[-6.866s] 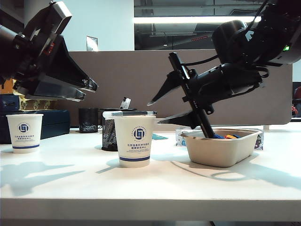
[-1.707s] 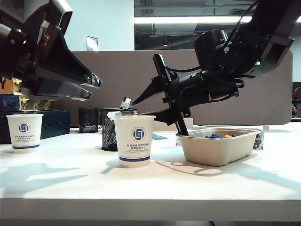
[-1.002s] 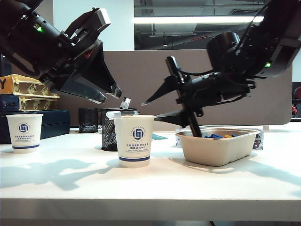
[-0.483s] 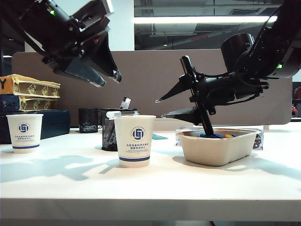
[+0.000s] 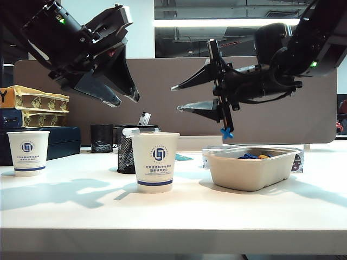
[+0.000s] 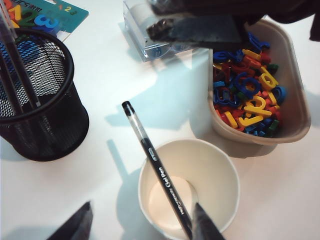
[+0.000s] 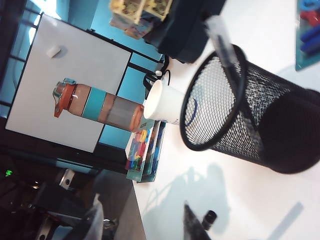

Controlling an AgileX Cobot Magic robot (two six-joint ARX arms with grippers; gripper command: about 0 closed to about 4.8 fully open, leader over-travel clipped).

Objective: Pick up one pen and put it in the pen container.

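Both end effectors hang spread and empty above the desk (image 5: 81, 206), left end effector (image 5: 126, 98) over the paper-cup-borne pen (image 6: 156, 167), right end effector (image 5: 176, 97) near the mesh pen container (image 6: 37, 107).

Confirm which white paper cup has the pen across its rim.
The white paper cup in front of the black wire-mesh pen container; the other white paper cup, far left, has a bare rim.
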